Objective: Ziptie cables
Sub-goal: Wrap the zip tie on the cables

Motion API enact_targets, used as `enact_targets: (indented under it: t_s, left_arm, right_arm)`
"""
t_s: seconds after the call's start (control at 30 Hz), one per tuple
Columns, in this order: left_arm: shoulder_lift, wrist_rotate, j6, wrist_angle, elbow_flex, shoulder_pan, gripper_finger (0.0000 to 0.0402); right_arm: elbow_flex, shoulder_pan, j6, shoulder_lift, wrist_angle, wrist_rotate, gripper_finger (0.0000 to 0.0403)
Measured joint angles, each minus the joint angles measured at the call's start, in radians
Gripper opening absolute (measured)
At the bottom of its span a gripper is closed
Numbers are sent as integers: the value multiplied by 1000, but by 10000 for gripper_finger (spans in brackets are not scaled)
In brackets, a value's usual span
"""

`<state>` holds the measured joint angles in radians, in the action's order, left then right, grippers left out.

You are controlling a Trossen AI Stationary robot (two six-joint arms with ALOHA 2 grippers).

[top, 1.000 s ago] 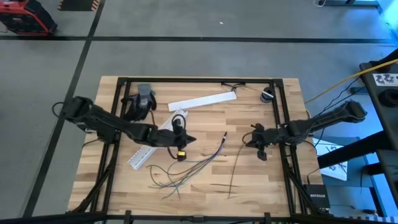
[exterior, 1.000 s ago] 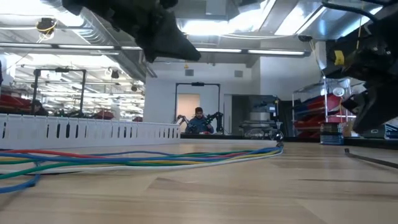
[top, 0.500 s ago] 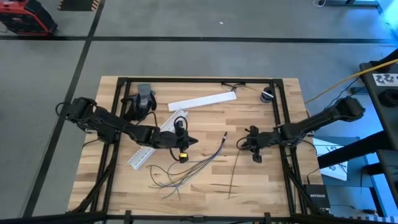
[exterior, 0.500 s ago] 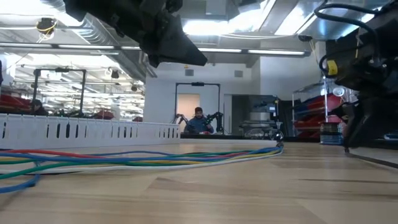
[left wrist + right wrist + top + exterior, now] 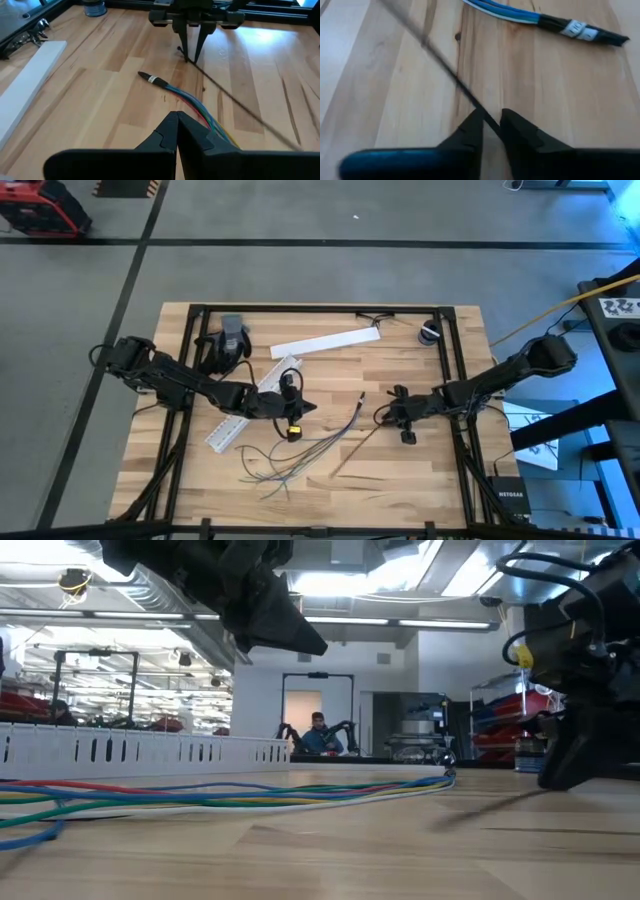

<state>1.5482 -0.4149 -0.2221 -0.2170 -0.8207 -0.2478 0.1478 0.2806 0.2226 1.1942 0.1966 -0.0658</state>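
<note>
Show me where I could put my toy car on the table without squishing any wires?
Bare wood lies between the white strip and the right gripper, and along the table front edge near the right corner. It is crowded at front left, where the cables spread under the left gripper.

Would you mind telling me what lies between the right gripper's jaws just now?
The right gripper has its jaws nearly closed on a thin black strip, which runs away across the bare wooden table. The strip's gripped end is hidden by the jaws.
</note>
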Motion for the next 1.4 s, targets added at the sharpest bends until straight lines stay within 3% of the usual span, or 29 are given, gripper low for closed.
enact_targets:
  t_s: [0.13, 0.43, 0.67, 0.8, 0.97, 1.23, 1.4]
  left_arm:
    - [0, 0, -11, 1, 0, -8, 0]
    - [76, 0, -76, -21, 1, -32, 0]
    - [165, 46, -62, -162, 1, -46, 0]
    - [172, 50, -61, -167, 1, -41, 0]
    - [172, 86, -66, -153, -12, -9, 15]
    - [200, 150, 42, -51, -162, 21, 107]
    - [315, 150, 71, -18, -283, 20, 147]
  right_arm:
    - [40, 0, -33, 65, 2, 23, 8]
    - [211, 0, -121, 247, 31, -12, 1]
    - [372, 0, -125, 409, 36, -11, 1]
    - [463, 0, -122, 433, -29, -2, 12]
    - [551, 0, -88, 390, -193, -16, 54]
    - [574, 26, 43, 168, -501, 31, 127]
    - [470, 135, 145, 2, -527, -108, 140]
